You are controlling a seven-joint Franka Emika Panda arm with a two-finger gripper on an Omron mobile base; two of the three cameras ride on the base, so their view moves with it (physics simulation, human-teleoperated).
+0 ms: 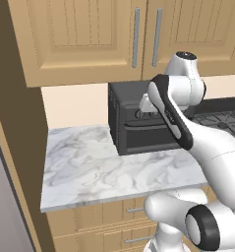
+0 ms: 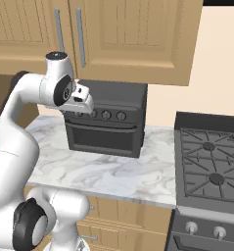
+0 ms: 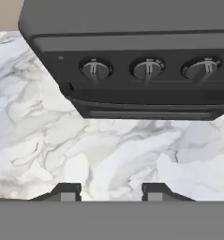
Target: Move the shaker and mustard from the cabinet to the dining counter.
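The light wooden cabinet [image 1: 84, 39] [image 2: 133, 39] hangs on the wall with both doors shut, its silver bar handles [image 1: 136, 37] [image 2: 81, 29] side by side. The shaker and the mustard are hidden. The dining counter is out of view. My gripper [image 3: 111, 192] hovers above the small marble countertop [image 3: 108, 150], below the cabinet and just in front of the black oven [image 3: 132, 56]. Its two fingertips stand apart with nothing between them. In the right base view the hand [image 2: 83, 100] hangs at the oven's top left corner.
The black oven [image 1: 138, 125] [image 2: 106, 122] stands on the marble countertop [image 1: 89, 172] [image 2: 113, 171], directly under the cabinet doors. A gas stove [image 2: 211, 162] lies to the right. Wooden drawers [image 1: 114, 221] sit below. A tall brown panel [image 1: 11, 147] bounds the left.
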